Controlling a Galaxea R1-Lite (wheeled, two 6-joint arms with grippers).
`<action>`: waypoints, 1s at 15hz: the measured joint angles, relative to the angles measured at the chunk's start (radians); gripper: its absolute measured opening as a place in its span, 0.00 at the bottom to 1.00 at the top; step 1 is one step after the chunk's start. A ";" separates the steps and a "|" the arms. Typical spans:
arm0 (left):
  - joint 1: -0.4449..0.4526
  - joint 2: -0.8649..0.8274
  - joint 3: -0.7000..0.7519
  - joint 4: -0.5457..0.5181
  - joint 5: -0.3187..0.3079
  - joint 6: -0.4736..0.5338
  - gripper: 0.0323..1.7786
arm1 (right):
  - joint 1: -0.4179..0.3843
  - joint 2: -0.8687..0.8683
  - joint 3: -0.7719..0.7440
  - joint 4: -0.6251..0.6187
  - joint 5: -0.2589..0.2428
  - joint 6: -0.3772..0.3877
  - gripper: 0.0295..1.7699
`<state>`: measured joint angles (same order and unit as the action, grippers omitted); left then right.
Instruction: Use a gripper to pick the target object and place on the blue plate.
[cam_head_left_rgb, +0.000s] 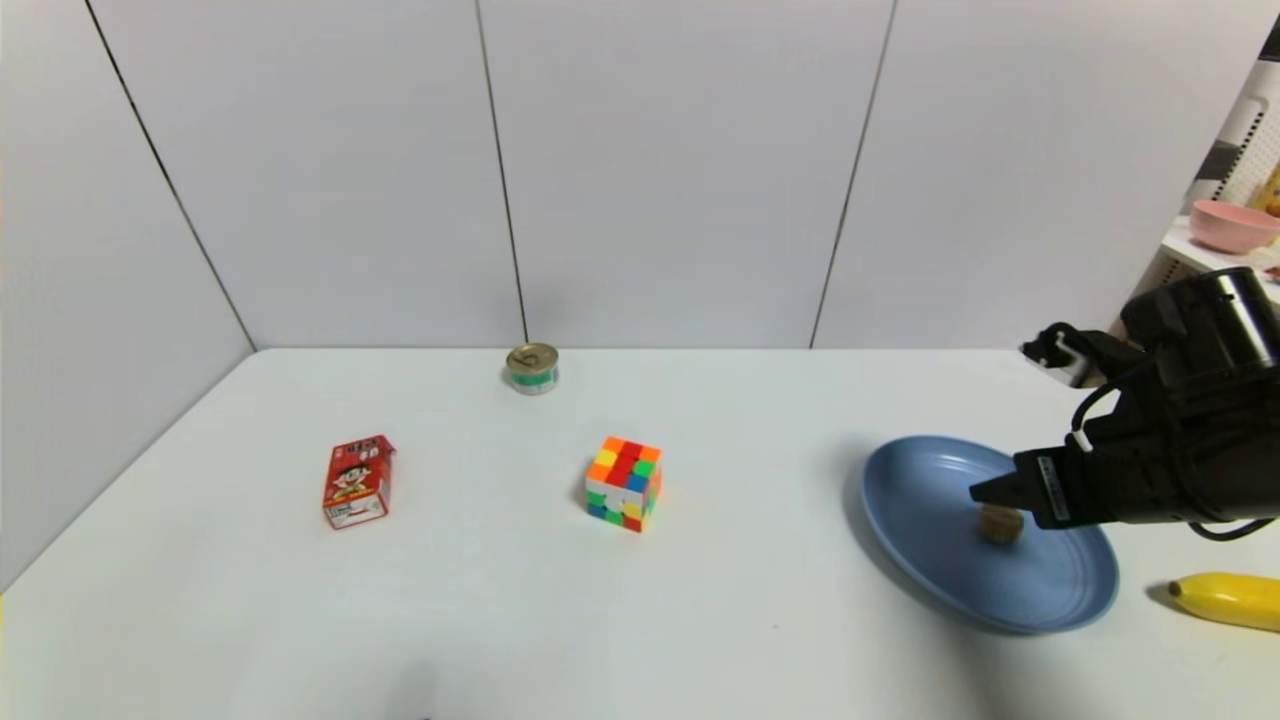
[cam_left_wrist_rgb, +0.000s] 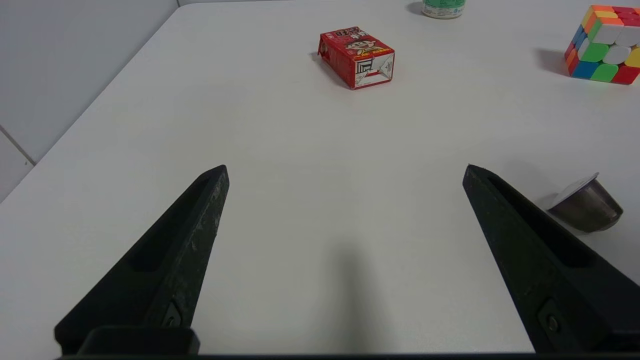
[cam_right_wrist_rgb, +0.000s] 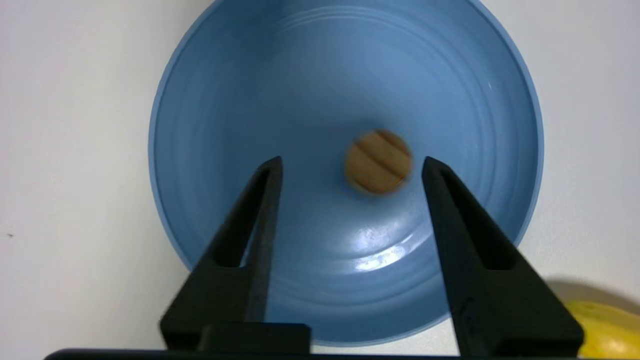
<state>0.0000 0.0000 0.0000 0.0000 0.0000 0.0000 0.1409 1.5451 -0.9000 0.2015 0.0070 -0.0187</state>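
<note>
The small tan wooden-looking disc (cam_right_wrist_rgb: 378, 161), a short cylinder with a groove running slantwise across its flat face, lies near the middle of the large round matte blue plate (cam_head_left_rgb: 920, 505), and the black right gripper (cam_right_wrist_rgb: 350, 165) hangs directly over it with its two narrow tapered fingers (cam_right_wrist_rgb: 260, 200) spread wide and nothing between them. That is the relation that matters: from the right wrist camera the disc sits below the gap, much closer to one finger than the other and apart from both, so a straight lift looks able to leave it undisturbed. The disc looks slightly smeared in that view, so it may not have fully settled; I cannot tell for certain. Being round, it has no long axis to speak of, only the groove. In the head view it stands as a small stubby block just under the fingertips. The plate shows fine concentric ridges, a raised rim and a soft sheen. The left gripper (cam_left_wrist_rgb: 345, 170) is parked low over the white table (cam_head_left_rgb: 700, 620), fingers wide apart and empty, well away from the plate; the right arm is plainly nearer. A yellow banana (cam_head_left_rgb: 1228, 598) lies just beside the plate's rim, and a multicoloured puzzle cube (cam_head_left_rgb: 624, 483) sits well apart.
</note>
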 joint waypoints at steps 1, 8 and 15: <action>0.000 0.000 0.000 0.000 0.000 0.000 0.95 | -0.001 0.002 0.007 -0.010 0.000 -0.001 0.64; 0.000 0.000 0.000 0.000 0.000 0.000 0.95 | -0.004 -0.250 0.178 -0.051 0.003 0.000 0.83; 0.000 0.000 0.000 0.000 0.000 0.000 0.95 | -0.019 -0.912 0.681 -0.291 0.001 0.001 0.91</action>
<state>0.0000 0.0000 0.0000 0.0000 0.0000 0.0000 0.1217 0.6330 -0.2187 -0.0898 0.0081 -0.0181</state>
